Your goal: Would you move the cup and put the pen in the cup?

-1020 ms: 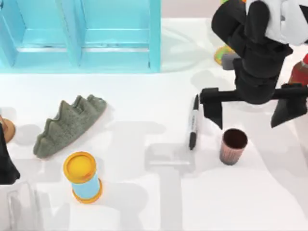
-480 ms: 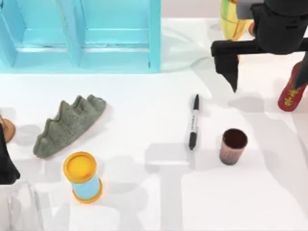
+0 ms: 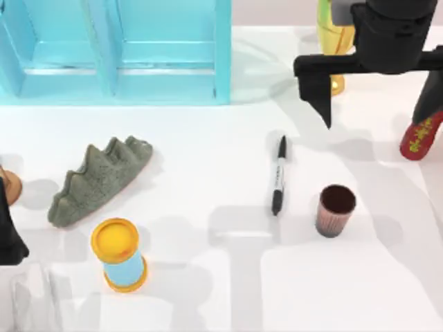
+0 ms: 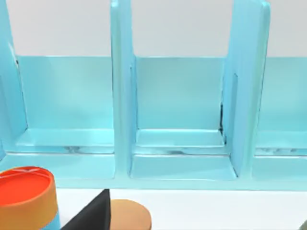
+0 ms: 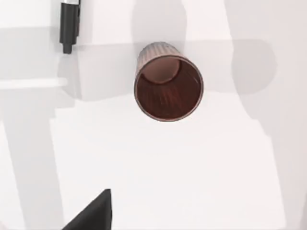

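Observation:
The cup, a ribbed pinkish-brown tumbler with a dark inside, stands upright on the white table, right of centre. The pen, black with a white band, lies flat just left of it, not touching. My right gripper hovers open, high over the back right of the table and behind the cup, holding nothing. From the right wrist view the cup is seen from above, with the pen's end and one fingertip at the picture's edges. My left arm is parked at the table's left edge, one fingertip showing.
A teal rack spans the back left. A grey-green jagged piece and a blue cylinder with yellow rims sit at the left. A gold trophy and a red object stand at the back right.
My right gripper has lifted away from above the cup and gone toward the back right, uncovering the trophy and the red object. Cup and pen have not moved.

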Robot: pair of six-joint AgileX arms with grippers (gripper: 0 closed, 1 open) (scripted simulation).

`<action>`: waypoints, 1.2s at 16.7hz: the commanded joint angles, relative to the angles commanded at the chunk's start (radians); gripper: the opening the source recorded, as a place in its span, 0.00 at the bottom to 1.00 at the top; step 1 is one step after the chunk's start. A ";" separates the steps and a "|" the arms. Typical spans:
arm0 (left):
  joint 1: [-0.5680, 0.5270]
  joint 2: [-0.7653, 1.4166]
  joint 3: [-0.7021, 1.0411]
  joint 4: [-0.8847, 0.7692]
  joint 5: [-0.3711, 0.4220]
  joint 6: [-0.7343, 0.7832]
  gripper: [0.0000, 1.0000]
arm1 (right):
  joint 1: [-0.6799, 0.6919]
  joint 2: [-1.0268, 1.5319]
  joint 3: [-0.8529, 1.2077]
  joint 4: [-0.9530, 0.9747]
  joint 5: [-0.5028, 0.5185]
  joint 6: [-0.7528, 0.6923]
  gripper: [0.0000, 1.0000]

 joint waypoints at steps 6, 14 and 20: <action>0.000 0.000 0.000 0.000 0.000 0.000 1.00 | 0.053 0.378 0.397 -0.073 0.033 0.130 1.00; 0.000 0.000 0.000 0.000 0.000 0.000 1.00 | 0.108 0.746 0.776 -0.126 0.070 0.260 1.00; 0.000 0.000 0.000 0.000 0.000 0.000 1.00 | 0.106 0.828 0.916 -0.106 0.064 0.259 1.00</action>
